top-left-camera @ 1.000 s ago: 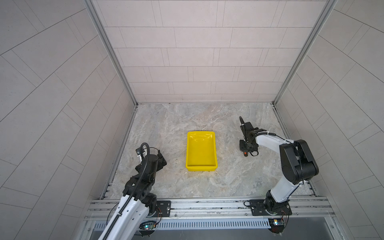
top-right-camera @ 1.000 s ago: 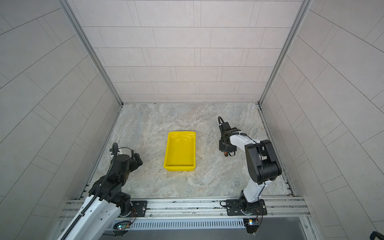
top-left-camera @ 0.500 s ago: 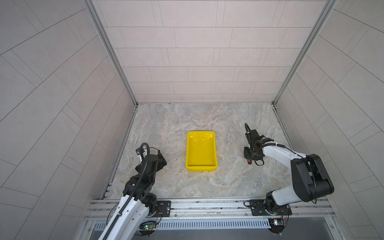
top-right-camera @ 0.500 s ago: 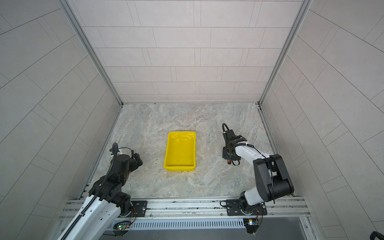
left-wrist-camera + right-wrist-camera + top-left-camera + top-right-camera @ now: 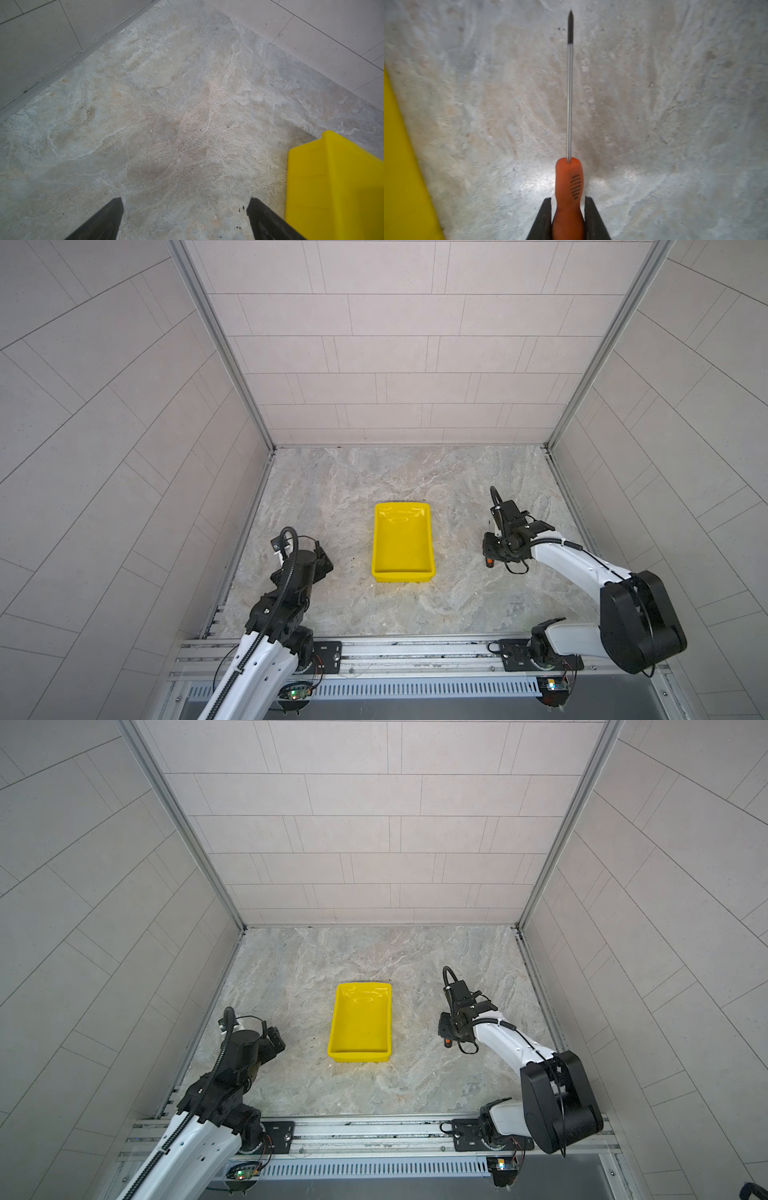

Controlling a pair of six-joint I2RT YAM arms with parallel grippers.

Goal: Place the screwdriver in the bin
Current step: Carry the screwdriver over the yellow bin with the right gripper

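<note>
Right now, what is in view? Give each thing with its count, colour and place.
bin: 1, bright yellow, empty, middle of the table.
screwdriver: 1, orange handle with a thin metal shaft, right of the bin and outside it.
table: 1, grey-beige marbled, under everything.
walls: 3, pale tiled, left, back and right.
left pincer: 1, black, open and empty, left of the bin.
right pincer: 1, black, shut on the screwdriver handle.

2 high top views of whole table (image 5: 332, 489); 2 wrist views close above
</note>
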